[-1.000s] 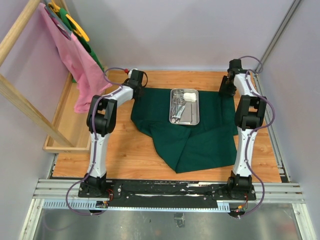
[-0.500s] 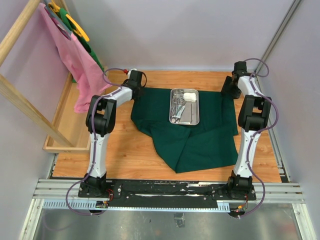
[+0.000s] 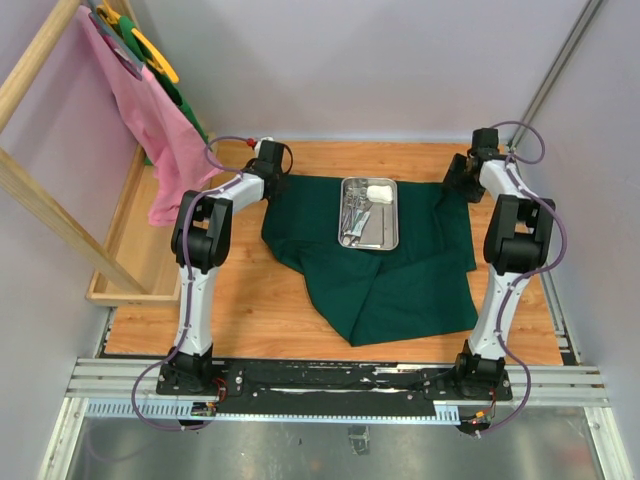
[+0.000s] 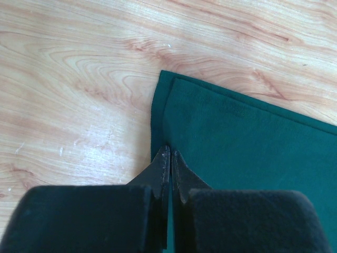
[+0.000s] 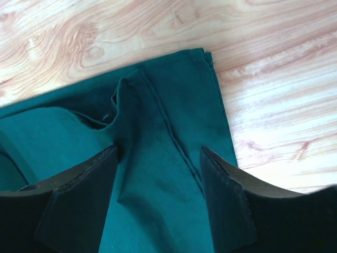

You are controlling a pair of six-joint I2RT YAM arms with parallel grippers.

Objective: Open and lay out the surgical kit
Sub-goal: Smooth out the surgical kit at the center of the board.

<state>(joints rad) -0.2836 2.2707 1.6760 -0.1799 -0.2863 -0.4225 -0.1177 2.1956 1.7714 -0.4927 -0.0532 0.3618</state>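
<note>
the dark green cloth wrap (image 3: 400, 280) lies opened across the wooden table (image 3: 260, 300), with the steel tray (image 3: 382, 236) sitting on its far middle. the tray carries a white gauze wad (image 3: 379, 192) and thin steel instruments (image 3: 352, 215).

the left gripper (image 4: 167, 158) is at the wrap's far left corner. its jaws are pressed to a bare slit over the hem, apparently pinching it. the right gripper (image 5: 158, 152) is at the far right corner, jaws wide and astride a raised ridge of fabric, holding nothing.

the cloth looks soft, light and limp, so it will likely wrinkle and drag rather than slide as a sheet. hemmed corners and edges look like the surest holds. the tray is rigid and slick, and its loose contents could shift if the wrap is tugged hard.

the overhead view alone shows the tray, its contents and the crooked, uneven near edge of the wrap. only the wrist views show the jaw gaps, the doubled hem on the left and the bunched folds on the right.
</note>
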